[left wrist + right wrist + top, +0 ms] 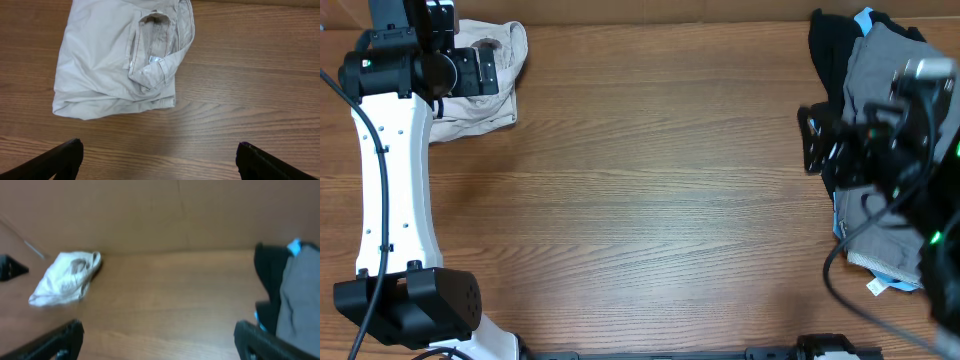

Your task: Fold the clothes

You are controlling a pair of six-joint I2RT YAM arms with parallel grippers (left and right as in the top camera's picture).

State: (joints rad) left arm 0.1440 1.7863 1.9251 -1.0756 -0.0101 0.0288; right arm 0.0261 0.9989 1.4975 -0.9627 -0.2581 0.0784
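Observation:
The light beige khaki shorts (485, 85) lie folded into a compact bundle at the table's far left corner, partly hidden by my left arm. In the left wrist view the shorts (105, 65) show the waistband, a belt loop and a white inner label. My left gripper (159, 157) is open and empty, over bare wood just short of the bundle. My right gripper (157, 337) is open and empty, above the table at the right side (812, 140). The shorts show small and far off in the right wrist view (65, 277).
A pile of a grey garment (895, 150) and a black garment (835, 50) with a blue edge lies at the right edge; the pile also shows in the right wrist view (295, 290). A brown wall stands behind the table. The left arm's base (410, 300) sits at front left.

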